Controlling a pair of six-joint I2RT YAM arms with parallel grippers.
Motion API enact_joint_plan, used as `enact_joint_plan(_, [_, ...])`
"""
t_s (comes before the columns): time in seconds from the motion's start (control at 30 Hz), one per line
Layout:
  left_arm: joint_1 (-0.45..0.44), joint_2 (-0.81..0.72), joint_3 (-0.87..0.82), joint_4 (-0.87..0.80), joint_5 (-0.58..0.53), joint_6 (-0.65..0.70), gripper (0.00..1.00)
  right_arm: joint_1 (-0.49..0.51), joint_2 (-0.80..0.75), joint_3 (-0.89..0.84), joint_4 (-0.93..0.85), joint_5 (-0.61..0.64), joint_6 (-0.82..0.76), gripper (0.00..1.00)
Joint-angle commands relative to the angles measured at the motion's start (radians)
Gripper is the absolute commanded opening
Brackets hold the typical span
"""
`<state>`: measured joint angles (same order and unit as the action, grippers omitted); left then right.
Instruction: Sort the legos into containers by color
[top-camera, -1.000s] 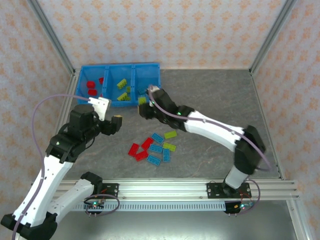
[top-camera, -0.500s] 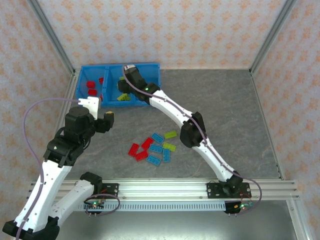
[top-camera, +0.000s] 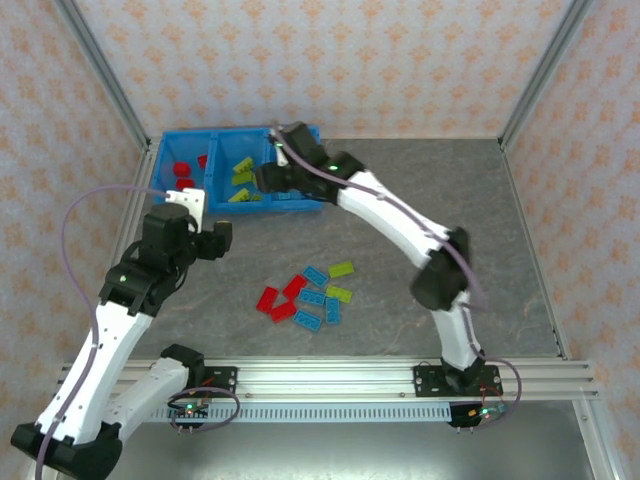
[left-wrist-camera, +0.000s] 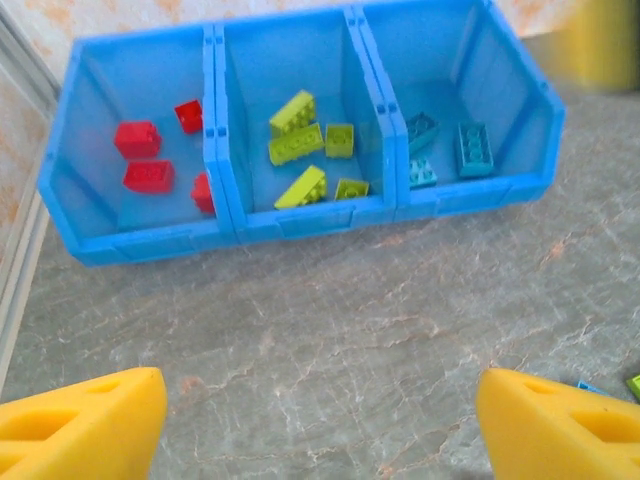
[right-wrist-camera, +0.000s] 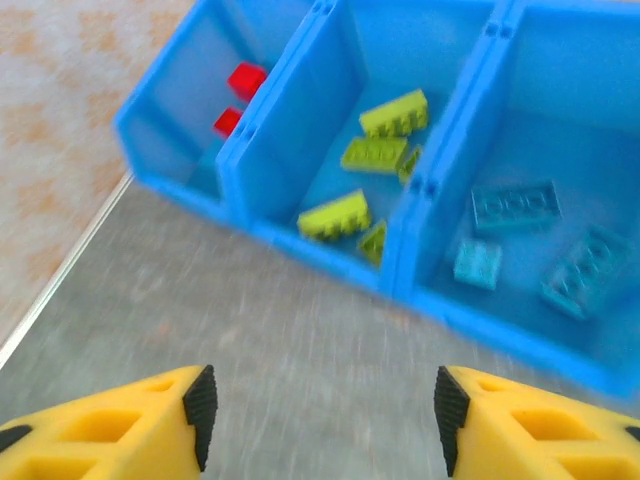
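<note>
The containers are three compartments of one blue bin tray (left-wrist-camera: 300, 218) at the back left. Red legos (left-wrist-camera: 140, 158) lie in the left one, lime green legos (left-wrist-camera: 300, 140) in the middle, light blue legos (left-wrist-camera: 470, 148) in the right. Loose legos (top-camera: 305, 296) of all three colours lie scattered mid-table. My right gripper (top-camera: 268, 180) hovers at the bin's front, near the middle and right compartments, open and empty (right-wrist-camera: 325, 420). My left gripper (top-camera: 218, 240) hangs above bare table in front of the bin (top-camera: 235, 165), open with nothing between its fingers (left-wrist-camera: 320, 420).
A metal frame rail (top-camera: 135, 215) runs along the table's left side next to the bin. Patterned walls close the back and sides. The grey stone-look tabletop (top-camera: 421, 192) stretches to the right of the bin.
My right gripper carried a green lego over the middle compartment, opened, and has drawn back to the bin's front without it. My left arm shifted slightly, still open.
</note>
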<state>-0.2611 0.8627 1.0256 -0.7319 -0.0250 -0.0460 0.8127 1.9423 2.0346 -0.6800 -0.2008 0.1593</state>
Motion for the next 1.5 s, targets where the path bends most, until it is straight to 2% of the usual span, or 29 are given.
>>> enact_joint_plan(0.0, [0.005, 0.129, 0.096, -0.148, 0.088, -0.074, 0.82, 0.007, -0.295, -0.287, -0.020, -0.074, 0.017, 0.66])
enact_joint_plan(0.13, [-0.015, 0.219, 0.095, -0.210, 0.196, -0.144, 0.79, 0.013, -0.632, -0.652, -0.006, -0.097, 0.071, 0.73])
enact_joint_plan(0.23, [-0.081, 0.237, 0.050, -0.216, 0.226, -0.200, 0.77, 0.014, -0.847, -0.856, 0.002, -0.117, 0.124, 0.79])
enact_joint_plan(0.33, [-0.172, 0.253, -0.040, -0.160, 0.248, -0.278, 0.76, 0.014, -1.004, -1.004, -0.011, -0.114, 0.179, 0.86])
enact_joint_plan(0.4, [-0.203, 0.280, -0.122, -0.075, 0.288, -0.313, 0.76, 0.014, -1.079, -1.074, -0.008, -0.114, 0.211, 0.92])
enact_joint_plan(0.47, [-0.221, 0.325, -0.181, -0.009, 0.283, -0.337, 0.75, 0.014, -1.127, -1.128, 0.005, -0.114, 0.239, 0.96])
enact_joint_plan(0.63, [-0.257, 0.435, -0.245, 0.117, 0.282, -0.354, 0.73, 0.014, -1.129, -1.159, 0.011, -0.089, 0.263, 1.00])
enact_joint_plan(0.8, [-0.260, 0.504, -0.257, 0.172, 0.303, -0.348, 0.70, 0.014, -1.058, -1.125, -0.017, 0.008, 0.276, 0.99])
enact_joint_plan(0.9, [-0.262, 0.523, -0.266, 0.188, 0.295, -0.344, 0.68, 0.014, -1.033, -1.120, -0.005, -0.004, 0.284, 0.98])
enact_joint_plan(1.1, [-0.261, 0.565, -0.287, 0.184, 0.251, -0.343, 0.57, 0.014, -1.031, -1.120, -0.001, -0.017, 0.298, 0.97])
enact_joint_plan(1.33, [-0.260, 0.594, -0.307, 0.180, 0.251, -0.342, 0.54, 0.014, -1.033, -1.133, 0.029, -0.032, 0.320, 0.97])
enact_joint_plan(1.47, [-0.261, 0.611, -0.319, 0.206, 0.231, -0.350, 0.43, 0.017, -1.027, -1.133, 0.047, -0.061, 0.327, 0.97])
